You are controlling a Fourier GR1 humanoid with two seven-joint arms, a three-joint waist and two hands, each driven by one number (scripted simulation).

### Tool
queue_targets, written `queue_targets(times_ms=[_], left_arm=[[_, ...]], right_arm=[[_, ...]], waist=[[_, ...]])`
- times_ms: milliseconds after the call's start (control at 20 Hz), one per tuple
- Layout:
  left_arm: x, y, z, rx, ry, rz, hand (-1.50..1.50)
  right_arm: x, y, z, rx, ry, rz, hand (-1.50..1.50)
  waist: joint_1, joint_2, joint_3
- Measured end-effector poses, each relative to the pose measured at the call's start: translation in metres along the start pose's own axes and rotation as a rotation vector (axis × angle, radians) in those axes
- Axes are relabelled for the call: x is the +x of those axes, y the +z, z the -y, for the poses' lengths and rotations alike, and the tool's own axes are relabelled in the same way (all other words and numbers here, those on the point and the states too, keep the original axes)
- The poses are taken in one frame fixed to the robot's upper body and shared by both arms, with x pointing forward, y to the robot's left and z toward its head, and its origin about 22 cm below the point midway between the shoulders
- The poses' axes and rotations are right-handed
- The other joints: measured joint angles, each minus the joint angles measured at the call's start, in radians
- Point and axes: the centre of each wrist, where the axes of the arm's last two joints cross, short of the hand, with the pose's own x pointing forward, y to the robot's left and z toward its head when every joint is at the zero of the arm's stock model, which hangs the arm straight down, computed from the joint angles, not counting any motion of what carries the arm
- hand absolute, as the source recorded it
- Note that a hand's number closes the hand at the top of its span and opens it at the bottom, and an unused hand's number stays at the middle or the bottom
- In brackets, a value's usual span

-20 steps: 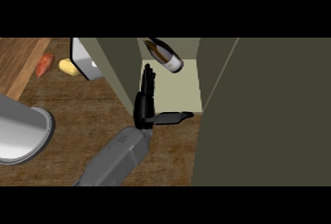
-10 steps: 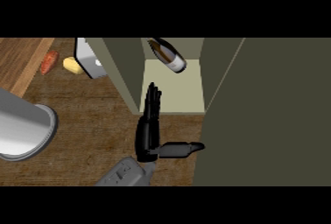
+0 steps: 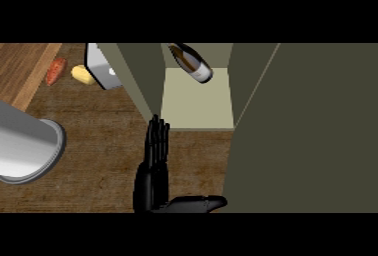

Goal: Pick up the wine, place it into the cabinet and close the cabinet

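- One hand (image 3: 156,170) shows, at the lower centre of the frame; which arm it belongs to cannot be told. Its fingers are straight and extended, thumb out to the right, holding nothing.
- One wine bottle (image 3: 192,63) lies inside the cabinet (image 3: 198,102), at the upper centre, on the pale shelf floor, well apart from the hand.
- Step in hand, as judged: closing the cabinet, since the wine is already placed.
- One door panel (image 3: 140,75) stands open at the right of the opening, with the fingertips to the left of the panel.
- Recommended procedure: keep the fingers flat, contact the door's outer face and sweep it toward the opening until it seats.
- Avoid reaching into the opening, which could disturb the bottle.
- Other items on the surface (image 3: 96,130), all at the left of the frame: one grey pot (image 3: 26,150), one orange carrot (image 3: 55,71), one yellow item (image 3: 83,75).
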Motion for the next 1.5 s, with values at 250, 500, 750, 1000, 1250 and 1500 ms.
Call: queue_targets(times_ms=[250, 500, 750, 1000, 1250, 1500], left_arm=[[0.022, 0.018, -0.018, -0.029, 0.026, 0.011, -1.5], [0.041, 0.032, -0.042, -0.081, 0.035, 0.003, -1.5], [0.061, 0.035, -0.069, -0.125, 0.043, 0.001, -1.5], [0.073, 0.042, -0.091, -0.14, 0.042, -0.002, -1.5], [0.081, 0.031, -0.116, -0.12, 0.032, 0.019, -1.5], [0.094, 0.024, -0.141, -0.097, 0.031, 0.043, -1.5]], right_arm=[[-0.002, 0.0, 0.003, 0.024, 0.009, -0.02, -1.5], [-0.005, 0.002, 0.001, 0.081, 0.016, -0.059, 1.5], [-0.007, 0.005, 0.003, 0.133, 0.051, -0.073, 1.5], [-0.011, 0.007, -0.009, 0.197, -0.002, -0.09, 1.5], [-0.016, 0.012, -0.023, 0.26, -0.085, -0.169, 1.5], [-0.014, 0.016, -0.039, 0.35, -0.134, -0.22, 1.5]], waist=[[0.0, 0.0, 0.0], [0.0, 0.0, 0.0], [-0.001, 0.001, 0.0], [0.001, 0.001, 0.0], [0.0, 0.001, 0.0], [0.001, 0.0, -0.001]])
